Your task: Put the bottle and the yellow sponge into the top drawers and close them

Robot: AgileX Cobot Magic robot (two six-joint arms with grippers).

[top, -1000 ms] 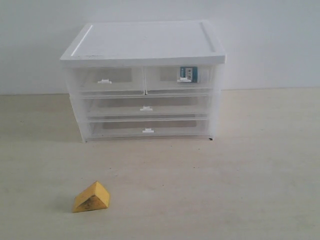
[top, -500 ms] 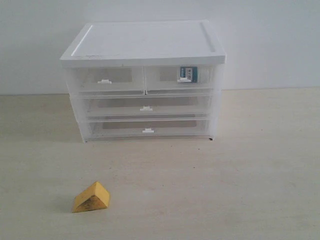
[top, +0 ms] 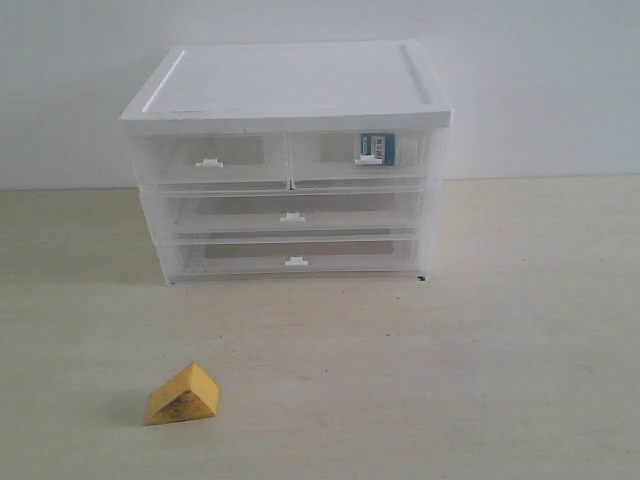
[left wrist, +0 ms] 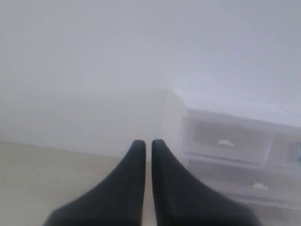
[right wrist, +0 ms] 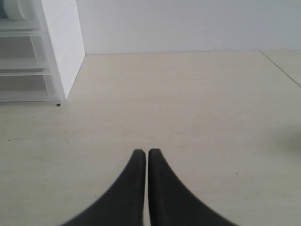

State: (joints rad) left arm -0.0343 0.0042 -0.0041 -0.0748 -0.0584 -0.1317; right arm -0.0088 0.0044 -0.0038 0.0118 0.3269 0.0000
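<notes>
The yellow sponge lies on the table at the front left, well clear of the cabinet. Inside the shut top right drawer lies the bottle, its teal label showing through the clear front; its white cap peeks in at the right wrist view's corner. The top left drawer is shut and looks empty. Neither gripper shows in the exterior view. My left gripper is shut on nothing, held in the air beside the cabinet. My right gripper is shut on nothing, above bare table right of the cabinet.
Two full-width clear drawers sit shut below the top pair. A white wall rises directly behind the cabinet. The table's right edge shows in the right wrist view.
</notes>
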